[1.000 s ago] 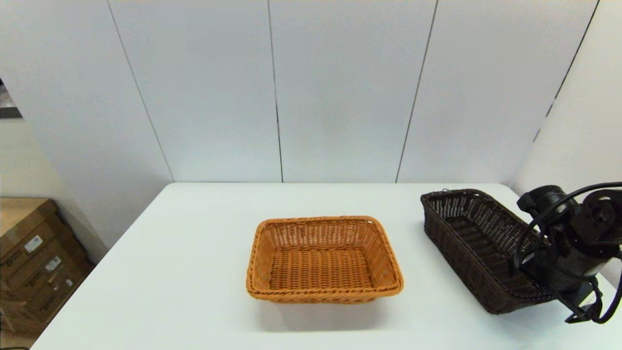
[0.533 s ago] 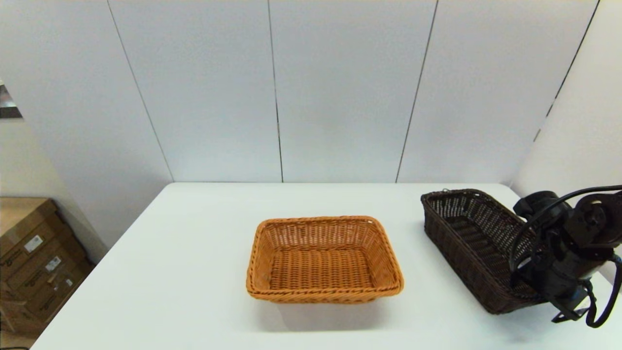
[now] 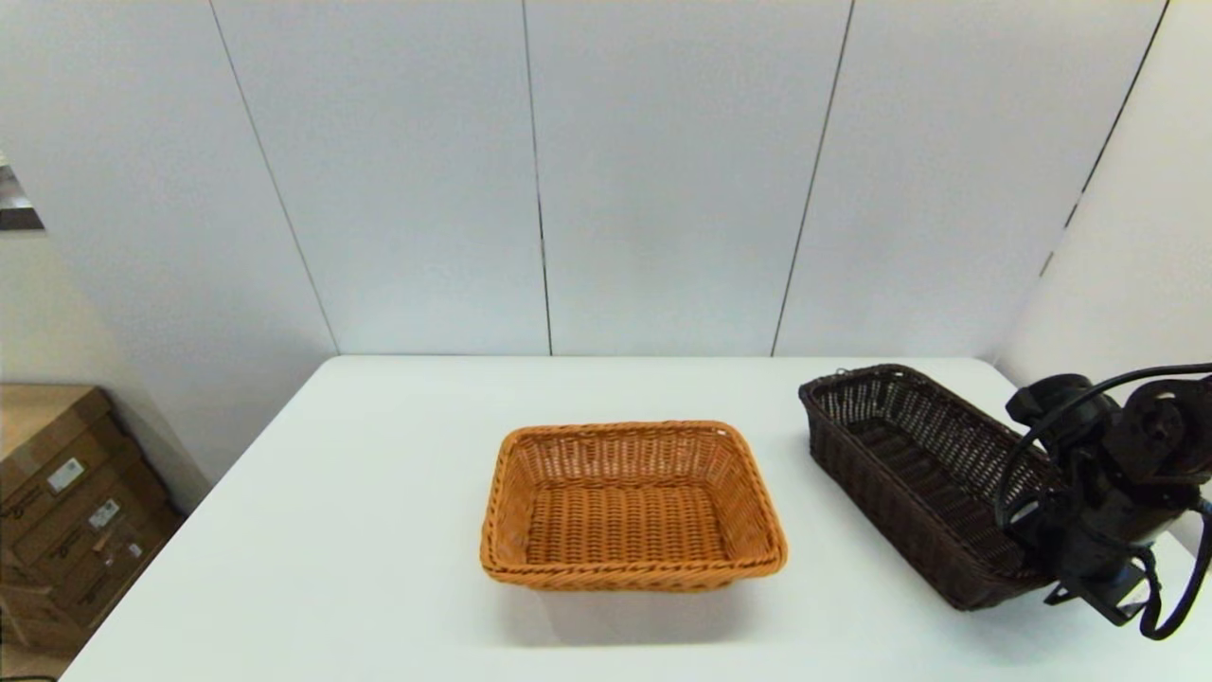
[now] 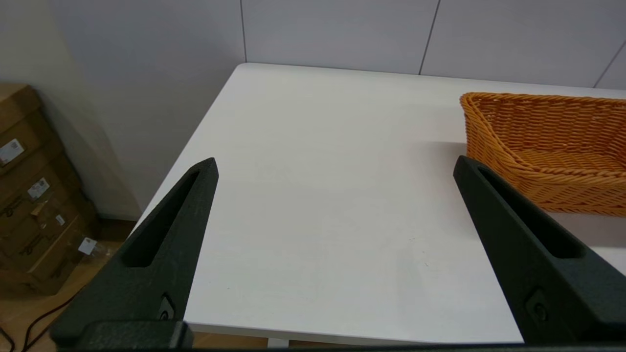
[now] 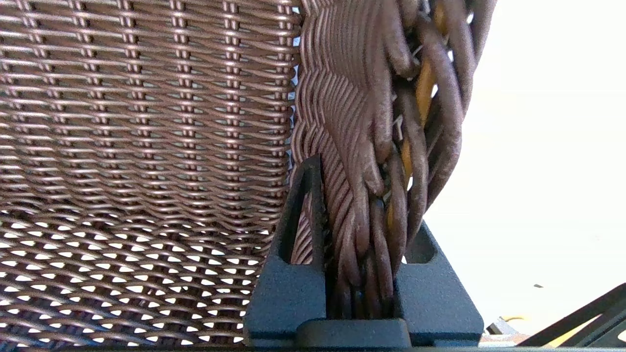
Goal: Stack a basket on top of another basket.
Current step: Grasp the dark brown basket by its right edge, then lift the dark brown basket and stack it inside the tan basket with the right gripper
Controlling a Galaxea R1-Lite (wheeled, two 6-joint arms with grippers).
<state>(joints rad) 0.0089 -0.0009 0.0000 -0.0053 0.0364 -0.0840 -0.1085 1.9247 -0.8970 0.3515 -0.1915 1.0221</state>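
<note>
Since 1 s ago the dark basket's far end has swung toward the table's middle and risen a bit, w/ the right arm's wrist shifted along; orange basket and camera haven't moved.

Left to right: cardboard boxes point(image 3: 66, 511) on the floor off the table's left edge. Left gripper point(image 4: 337, 171) is parked in front of the table's point(image 3: 331, 530) near edge, toward the left, fingers spread wide, holding nothing. Orange-tan basket point(image 3: 630, 507) sits flat at mid-table, empty. Dark brown basket point(image 3: 909, 474) is well right of it, near the right edge, tilted. Right gripper point(image 5: 362, 244) is clamped on its braided rim at the near-right end, one finger inside the wall, one outside.

Handling, as a guess: woven wicker, so light, fairly stiff, grippy not slick. Rim braid is the thick, solid hold. Gripped at one end only, so the long body prob. droops/pivots; needs levelling before it goes over the orange one.
</note>
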